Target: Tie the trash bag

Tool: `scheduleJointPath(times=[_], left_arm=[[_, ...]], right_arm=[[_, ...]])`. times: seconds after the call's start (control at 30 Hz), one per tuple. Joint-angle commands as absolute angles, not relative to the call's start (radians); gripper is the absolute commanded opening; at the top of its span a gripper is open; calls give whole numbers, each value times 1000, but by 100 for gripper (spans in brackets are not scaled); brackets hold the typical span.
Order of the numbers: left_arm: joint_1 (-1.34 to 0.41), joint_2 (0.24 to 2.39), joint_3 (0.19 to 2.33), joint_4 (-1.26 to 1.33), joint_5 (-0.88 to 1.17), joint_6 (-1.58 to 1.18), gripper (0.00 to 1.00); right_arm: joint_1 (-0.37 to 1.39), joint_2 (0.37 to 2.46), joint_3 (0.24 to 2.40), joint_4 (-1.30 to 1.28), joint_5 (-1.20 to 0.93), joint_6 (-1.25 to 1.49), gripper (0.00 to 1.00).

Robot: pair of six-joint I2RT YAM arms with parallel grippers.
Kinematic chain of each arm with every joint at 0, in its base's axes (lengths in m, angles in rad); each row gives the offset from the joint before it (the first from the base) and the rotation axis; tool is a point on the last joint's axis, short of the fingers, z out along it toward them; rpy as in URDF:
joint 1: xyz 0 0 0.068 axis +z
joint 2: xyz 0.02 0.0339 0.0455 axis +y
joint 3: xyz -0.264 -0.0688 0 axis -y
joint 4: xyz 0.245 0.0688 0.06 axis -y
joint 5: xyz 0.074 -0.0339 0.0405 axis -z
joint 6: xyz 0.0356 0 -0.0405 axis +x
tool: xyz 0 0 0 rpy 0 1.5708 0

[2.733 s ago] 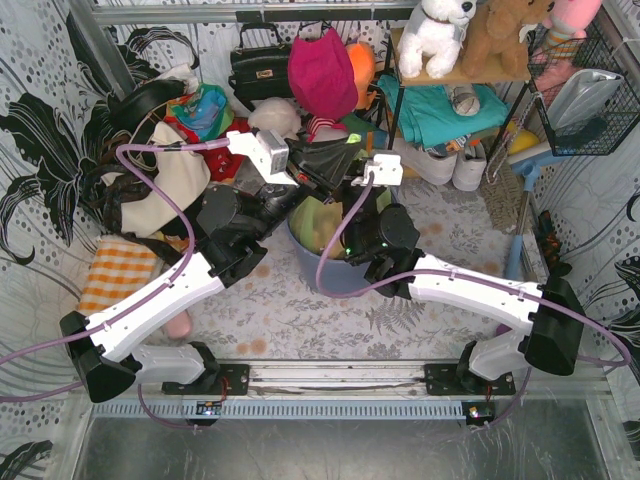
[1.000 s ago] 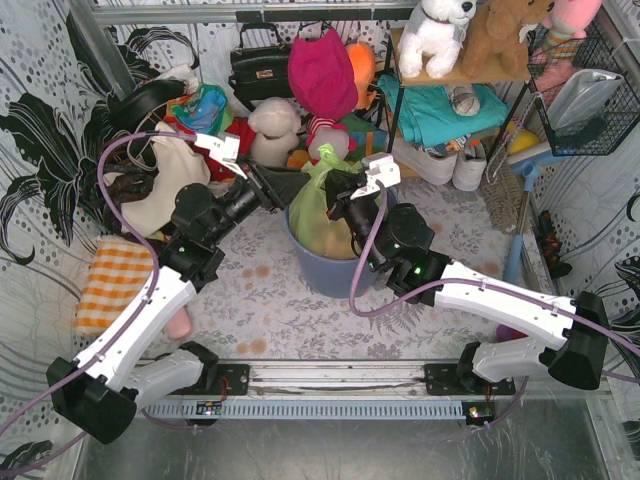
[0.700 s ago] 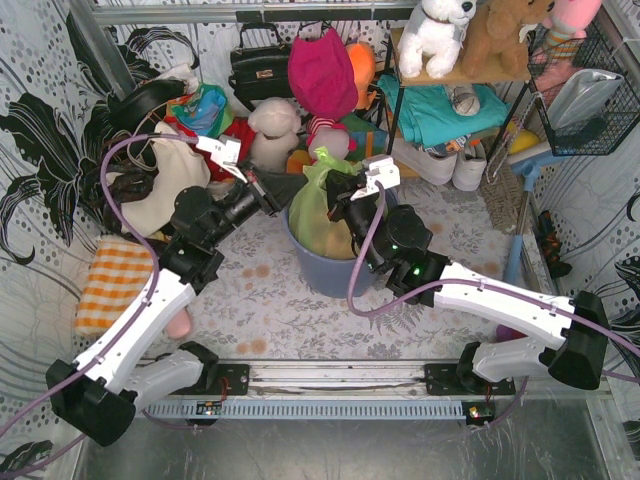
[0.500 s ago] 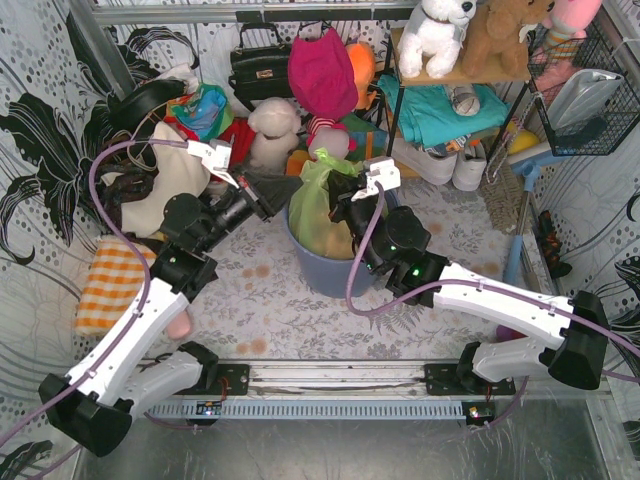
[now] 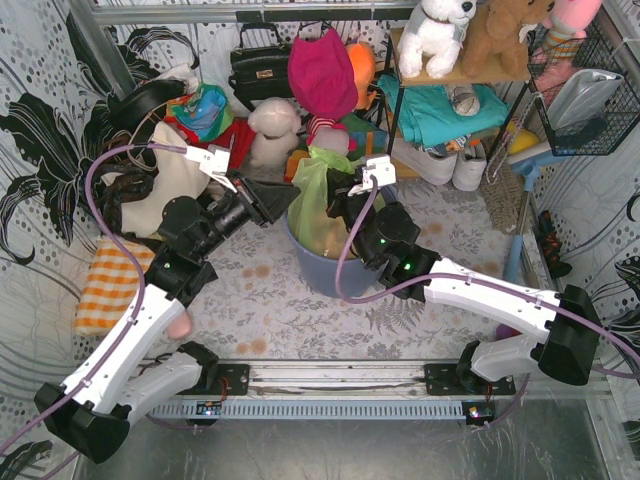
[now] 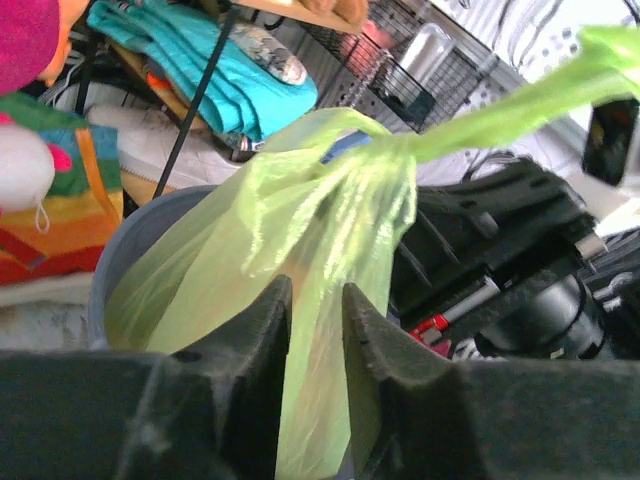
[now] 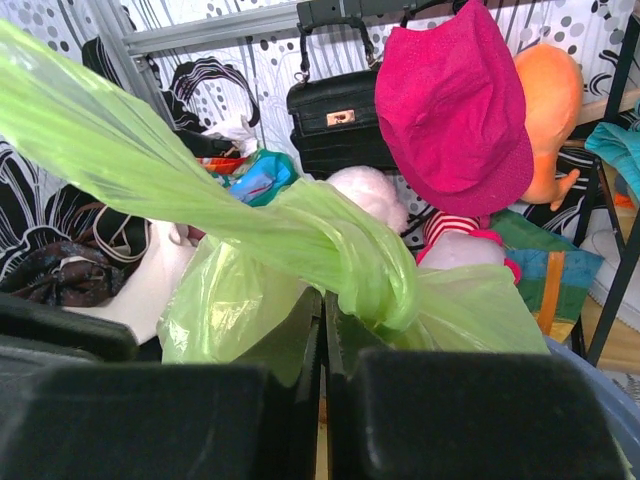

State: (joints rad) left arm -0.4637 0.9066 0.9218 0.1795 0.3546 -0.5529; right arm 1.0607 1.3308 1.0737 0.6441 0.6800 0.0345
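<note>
The light-green trash bag (image 5: 308,205) stands in the round blue-grey bin (image 5: 335,278), its neck twisted into a knot (image 7: 388,272) with a long tail (image 6: 520,100) sticking out. My left gripper (image 5: 288,194) points at the bag's left side. In the left wrist view my left gripper (image 6: 315,296) has its jaws a narrow gap apart, with only the bag (image 6: 330,200) showing beyond them. My right gripper (image 5: 336,196) is shut at the neck. In its own view my right gripper (image 7: 322,300) touches the plastic just under the knot; pinched film does not show.
Behind the bin lie a black handbag (image 5: 262,65), a pink hat (image 5: 322,75) and soft toys (image 5: 270,125). A rack (image 5: 440,110) with teal cloth and plush animals stands at the back right. An orange checked cloth (image 5: 112,280) lies at the left.
The left arm has drawn back a little to the left; its jaws closed and then parted again. The right gripper stayed shut at the bag's neck and shifted slightly.
</note>
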Motion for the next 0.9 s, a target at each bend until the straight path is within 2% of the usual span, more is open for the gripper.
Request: scheduleJointPath(times=[0.0,0.1,0.27,0.5,0.67,0.73,0.8,0.87], left_arm=[[-456,917,974,131,187,-554,42],[-457,939,981,180,204,-549,55],[-457,989,1010,205,256,-446,70],[-454,1056,1045,165,310,-289,72],[-455,1072,1011,256,389,-270,55],[-455,1080,1006,279,421,-269,38],[-454,1083,1014,271,440,-268,14],[-455,1064,1014,258,457,-261,4]], right_arm=[[1060,1309,1079,690,659,69,0],[1060,1295,1075,674,647,72,0],[1060,1277,1068,664,652,67,0],[1059,1271,1071,666,652,59,0],[1057,1287,1091,646,677,59,0],[1056,1294,1091,646,680,58,0],[1054,1300,1093,647,686,60,0],[1050,1306,1093,643,690,66,0]])
